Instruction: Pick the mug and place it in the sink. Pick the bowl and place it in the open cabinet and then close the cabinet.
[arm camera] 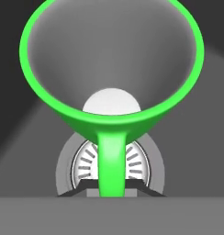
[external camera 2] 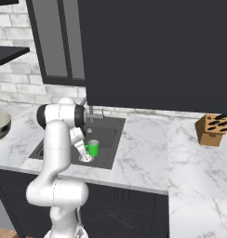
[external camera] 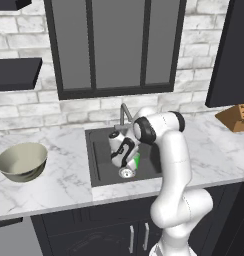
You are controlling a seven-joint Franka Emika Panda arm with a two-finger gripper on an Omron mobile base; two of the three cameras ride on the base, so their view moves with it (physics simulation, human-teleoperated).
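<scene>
The mug (arm camera: 111,73) — bright green, grey inside — sits in the grasp of the hand (arm camera: 111,190), whose two fingertips are clenched on its handle; the hand view looks straight down past the rim into the cup. Directly below the handle lies the round steel drain (arm camera: 109,165), so the mug hangs over the floor of the sink (external camera: 99,160), low inside the basin; whether it touches the bottom cannot be told. In the left base view the mug (external camera: 136,161) shows as a green sliver beside the hand (external camera: 125,159), just above the drain (external camera: 126,173). In the right base view the mug (external camera 2: 92,148) is upright within the dark sink (external camera 2: 108,135). The faucet (external camera: 125,114) rises behind the basin. Well apart to the left, on the marble desk (external camera: 59,180), stands the bowl (external camera: 22,161) — wide, pale, upright. A knife block (external camera 2: 211,129) stands at the far right of the desk.
</scene>
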